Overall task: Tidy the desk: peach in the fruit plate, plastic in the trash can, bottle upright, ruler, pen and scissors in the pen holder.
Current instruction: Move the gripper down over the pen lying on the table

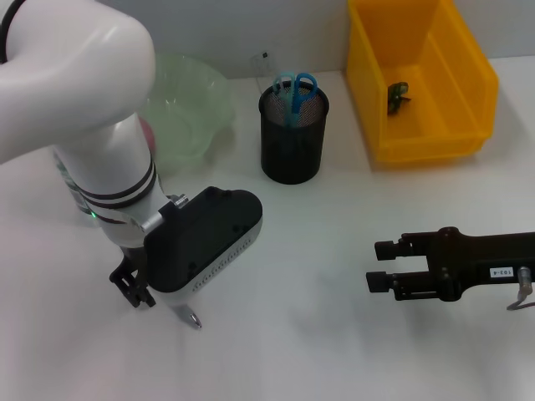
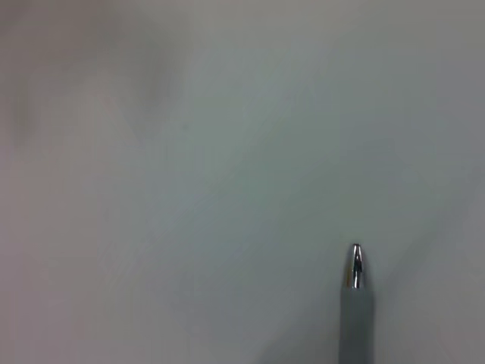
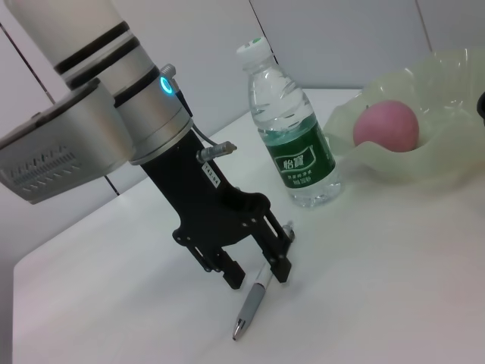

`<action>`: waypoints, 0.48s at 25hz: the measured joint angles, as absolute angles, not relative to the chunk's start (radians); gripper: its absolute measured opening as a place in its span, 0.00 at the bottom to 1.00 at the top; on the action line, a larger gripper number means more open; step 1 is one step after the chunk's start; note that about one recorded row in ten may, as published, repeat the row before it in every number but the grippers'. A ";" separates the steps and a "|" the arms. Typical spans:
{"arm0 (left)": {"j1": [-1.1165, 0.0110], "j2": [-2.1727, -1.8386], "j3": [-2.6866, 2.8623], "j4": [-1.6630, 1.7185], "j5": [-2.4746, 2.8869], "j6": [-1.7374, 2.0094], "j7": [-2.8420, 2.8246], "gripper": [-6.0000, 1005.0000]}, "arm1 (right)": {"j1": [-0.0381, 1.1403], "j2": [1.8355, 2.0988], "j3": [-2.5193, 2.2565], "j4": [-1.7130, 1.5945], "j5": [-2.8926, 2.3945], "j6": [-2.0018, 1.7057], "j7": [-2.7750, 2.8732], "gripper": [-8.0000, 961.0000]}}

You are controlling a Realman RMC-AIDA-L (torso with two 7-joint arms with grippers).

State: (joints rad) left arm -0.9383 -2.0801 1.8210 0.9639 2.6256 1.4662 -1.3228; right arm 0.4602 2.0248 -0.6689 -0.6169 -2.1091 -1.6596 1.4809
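As seen from my head camera, the left gripper (image 1: 134,288) points down at the table (image 1: 334,334) near its left front, the wrist bent under the white forearm; only the tip of the pen (image 1: 193,318) shows below the wrist housing, aimed toward the near edge. The right gripper (image 1: 380,265) lies level, well to the right, fingers parted and empty, pointing left. Scissors (image 1: 294,90) stand in the holder (image 1: 292,138); plastic (image 1: 396,95) lies in the yellow bin (image 1: 468,75); the plate (image 1: 188,100) sits beyond the left arm.

Left wrist view: the pen (image 2: 356,292) runs lengthwise away from the lens, metal tip leading, over bare table.

Right wrist view: the left gripper (image 3: 258,269) stands nearly vertical, its open jaws around the pen (image 3: 254,299), which lies on the table, not yet held. Behind it the bottle (image 3: 292,133) stands upright, and the peach (image 3: 386,127) rests in the plate (image 3: 439,167).
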 joint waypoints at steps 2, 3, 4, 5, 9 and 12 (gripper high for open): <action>-0.941 -2.080 1.823 0.959 2.624 1.465 -1.323 0.67 | 0.460 2.025 -0.669 -0.614 -2.109 -1.656 1.481 0.71; -0.943 -2.080 1.823 0.957 2.623 1.465 -1.323 0.66 | 0.460 2.025 -0.669 -0.614 -2.109 -1.656 1.481 0.71; -0.945 -2.080 1.824 0.952 2.620 1.464 -1.323 0.64 | 0.460 2.025 -0.669 -0.613 -2.109 -1.655 1.481 0.71; -0.949 -2.080 1.826 0.946 2.616 1.462 -1.323 0.62 | 0.460 2.025 -0.669 -0.613 -2.109 -1.655 1.481 0.71; -0.956 -2.080 1.838 0.930 2.602 1.449 -1.321 0.56 | 0.460 2.025 -0.671 -0.612 -2.109 -1.655 1.480 0.71; -0.961 -2.080 1.843 0.919 2.596 1.443 -1.321 0.50 | 0.462 2.025 -0.670 -0.612 -2.109 -1.655 1.480 0.71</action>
State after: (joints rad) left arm -0.9608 -2.0801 1.8430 0.9185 2.5957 1.4429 -1.3207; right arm 0.4617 2.0252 -0.6701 -0.6121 -2.1091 -1.6546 1.4802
